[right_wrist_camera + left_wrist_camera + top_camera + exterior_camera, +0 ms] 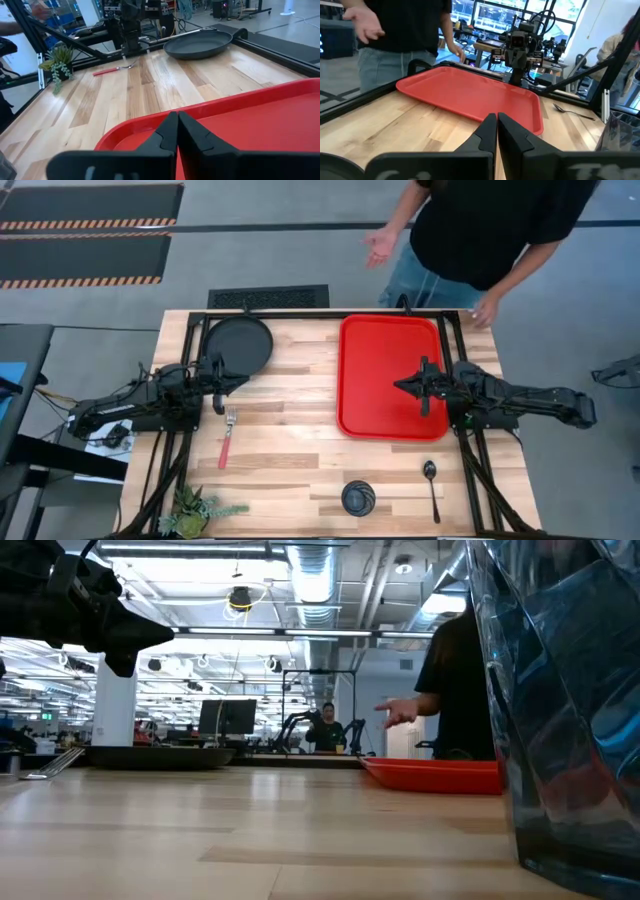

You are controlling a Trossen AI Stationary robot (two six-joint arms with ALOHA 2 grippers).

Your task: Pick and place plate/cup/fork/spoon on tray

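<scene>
Pale wooden boards make up the desk (pixel 300 410), ringed by a black frame and standing on a grey floor. Taking the high view as a clock face, the nearest edge is at 6 o'clock: there the cup (pixel 358 498) stands upright, with the spoon (pixel 431 486) lying toward 5 o'clock, bowl pointing away from that edge, and a small green plant (pixel 195 510) at 7 o'clock by the corner. Farther in, the fork (pixel 227 439) lies at 8 o'clock, tines toward the left hand (pixel 218 386), which hovers just beyond it with its fingers pressed together, holding nothing. At 10 o'clock, beside that hand, sits the plate (pixel 238 344). The tray (pixel 375 410) fills the 1 to 3 o'clock side, bare, and the right hand (pixel 410 384) hangs over its middle, fingers likewise narrow and empty. Beyond the far edge a person stands, one hand (pixel 380 248) raised, the other (pixel 487 310) resting near the desk's far corner by the tray.

The low view shows the cup as see-through, looming at its right side and hiding much of the tray behind it. The left wrist view catches the right arm standing over the tray's far side; the right wrist view shows the fork and plate directly ahead across clear boards.
</scene>
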